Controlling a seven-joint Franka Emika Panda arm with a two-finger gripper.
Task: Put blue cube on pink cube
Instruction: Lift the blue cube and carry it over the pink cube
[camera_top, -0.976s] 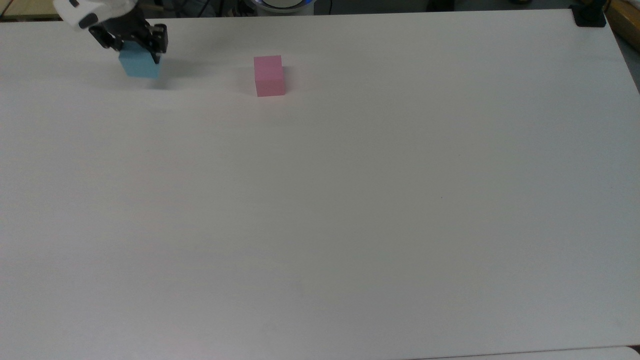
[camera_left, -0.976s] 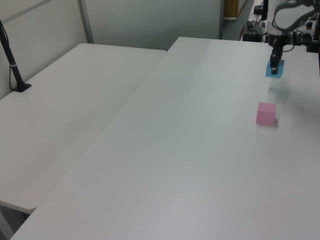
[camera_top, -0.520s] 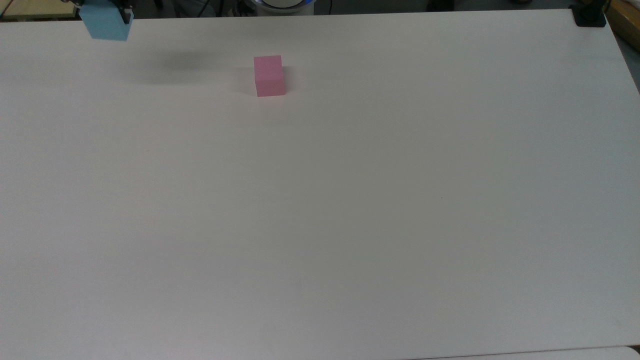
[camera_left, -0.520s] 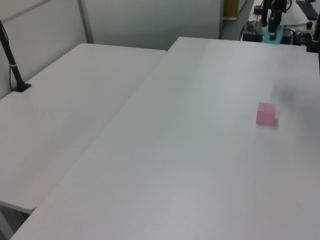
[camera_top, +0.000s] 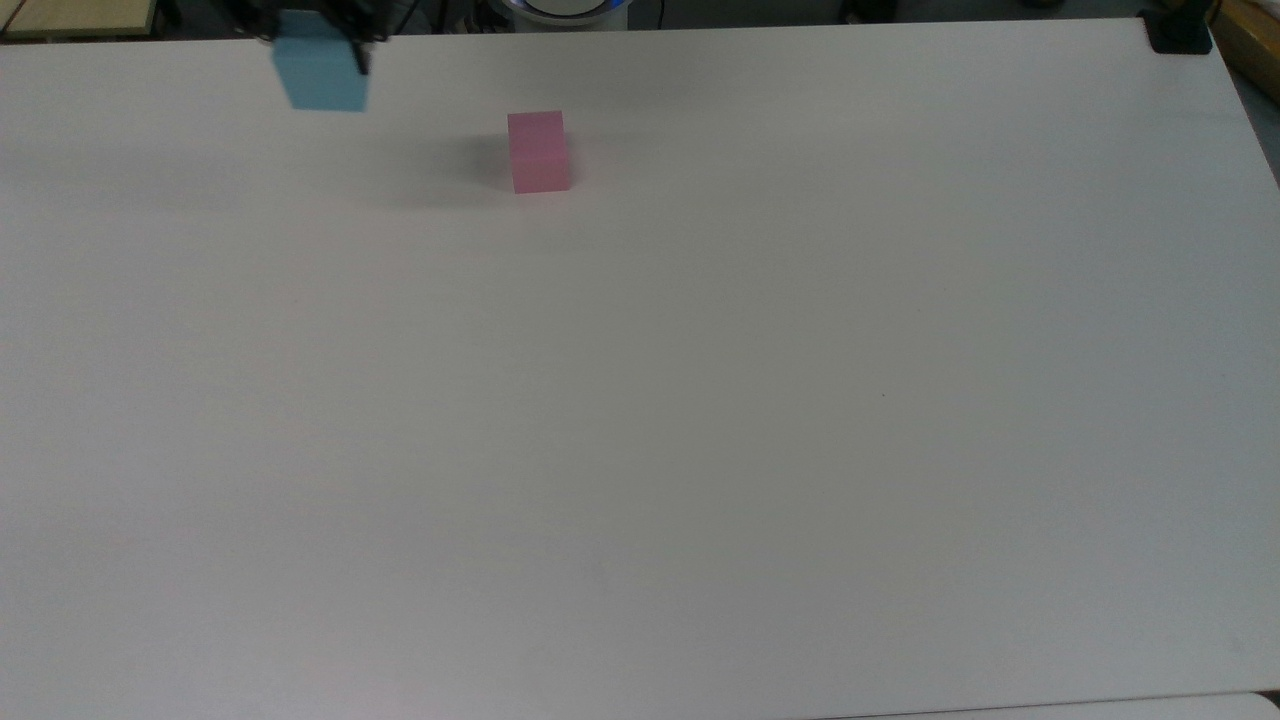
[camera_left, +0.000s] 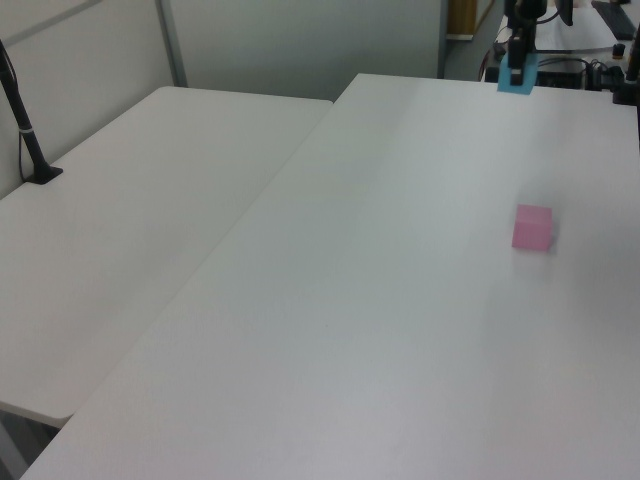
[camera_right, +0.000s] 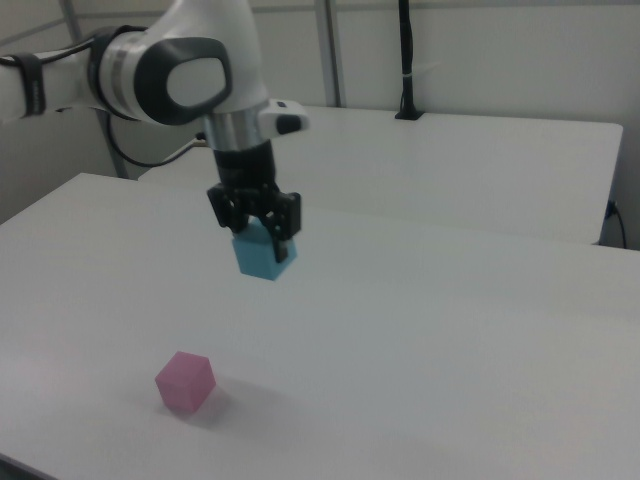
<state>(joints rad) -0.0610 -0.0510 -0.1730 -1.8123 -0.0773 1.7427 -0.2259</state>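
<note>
Gripping blue cube (camera_right: 265, 257) aloft, tool (camera_right: 257, 238), pink cube (camera_right: 185, 381) on bare white table (camera_right: 450, 340), second table (camera_right: 500, 160) behind

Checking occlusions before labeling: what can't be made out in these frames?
- Top view: the claw is cut off by the upper edge above the blue cube.
- Left view: the claw is likewise cropped at the top.
- Right view: the blue cube's upper part sits hidden between the fingers.
- Pink cube: its underside is unseen.
</note>
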